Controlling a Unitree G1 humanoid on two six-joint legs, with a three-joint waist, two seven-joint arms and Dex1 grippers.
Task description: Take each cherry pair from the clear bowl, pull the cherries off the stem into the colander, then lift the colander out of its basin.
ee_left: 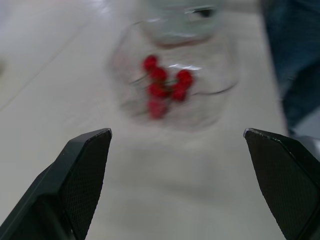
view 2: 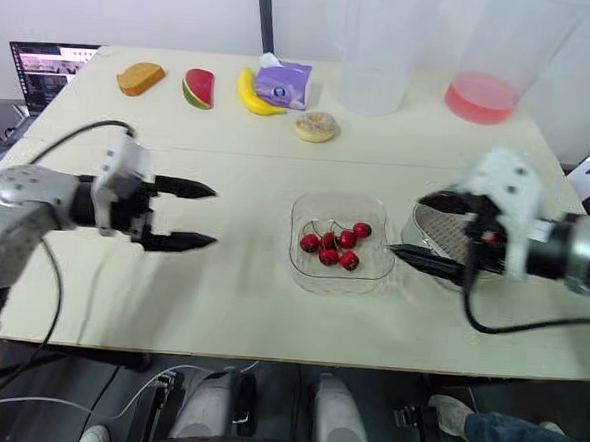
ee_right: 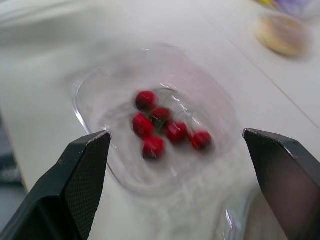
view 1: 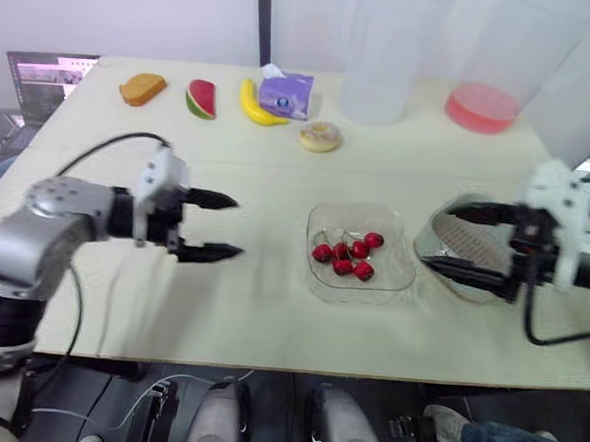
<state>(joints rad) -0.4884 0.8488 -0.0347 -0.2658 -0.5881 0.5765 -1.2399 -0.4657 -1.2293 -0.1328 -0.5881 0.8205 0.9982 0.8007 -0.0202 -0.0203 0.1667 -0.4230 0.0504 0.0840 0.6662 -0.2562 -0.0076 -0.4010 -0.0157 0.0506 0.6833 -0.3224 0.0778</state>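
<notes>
Cherries (view 1: 346, 254) sit red in a little heap in the bowl (view 1: 392, 277), stems tangled (I count six or so), none taken out yet. The bowl lies on the table (view 1: 269, 320), a touch right of the middle. Just beside it at 3 o'clock is the colander (view 1: 471, 244), and my right gripper (view 1: 436, 236) hangs over it, fingers spread wide, nothing in them, pointing at the bowl. Over at 9 o'clock, well apart from the bowl, my left gripper (view 1: 240, 227) hovers above bare table, fingers released too, aimed the same way. At 11 o'clock, a donut (view 1: 320, 136); beyond it a banana (view 1: 257, 104).
</notes>
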